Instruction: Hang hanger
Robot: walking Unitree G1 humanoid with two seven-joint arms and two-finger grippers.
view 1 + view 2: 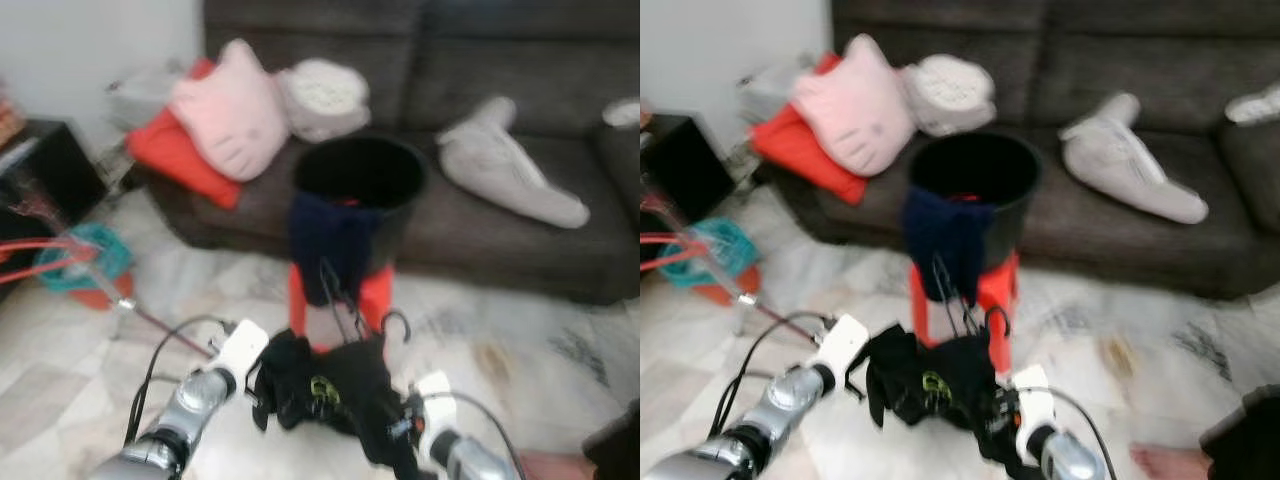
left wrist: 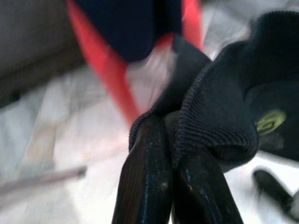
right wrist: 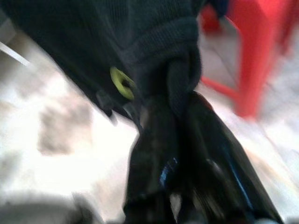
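**Both grippers pinching black garment, hanger hooks poking up above it**

Frames blurred, detail limited.

- Far left: black cabinet (image 1: 45,165), red metal tubing (image 1: 45,250) and a teal basket-like thing (image 1: 90,258) on the marbled tile floor (image 1: 70,370).
- Left gripper (image 1: 262,372): silver arm, white wrist block, black cable looping off it. Fingers (image 2: 149,186) together, clamped on a fold of the black garment (image 1: 330,395). Wrist view shows ribbed knit bunched over the glossy fingertips.
- Centre near: garment hangs between the two grippers, soft and crumpled, small yellow-green round logo (image 1: 322,388) on it. Thin dark wire hanger (image 1: 345,310) stands up out of it; one curved hook (image 1: 397,322) is clear, maybe more than one hanger, can't tell.
- Centre, just beyond: red plastic stool (image 1: 340,300) with round black bucket (image 1: 362,185) on top, navy cloth (image 1: 330,245) draped over its near rim.
- Right gripper (image 1: 400,425): fingers (image 3: 163,158) closed on the garment's knit edge, fabric wrapped around the tips.
- Far: dark grey fabric sofa (image 1: 500,80). On it, left to right: red cushion (image 1: 180,155), pink cat-face cushion (image 1: 232,110), pale round cushion (image 1: 322,95), long grey plush (image 1: 510,165).
- Near right corner: a person's bare foot (image 1: 1165,462) on the floor.
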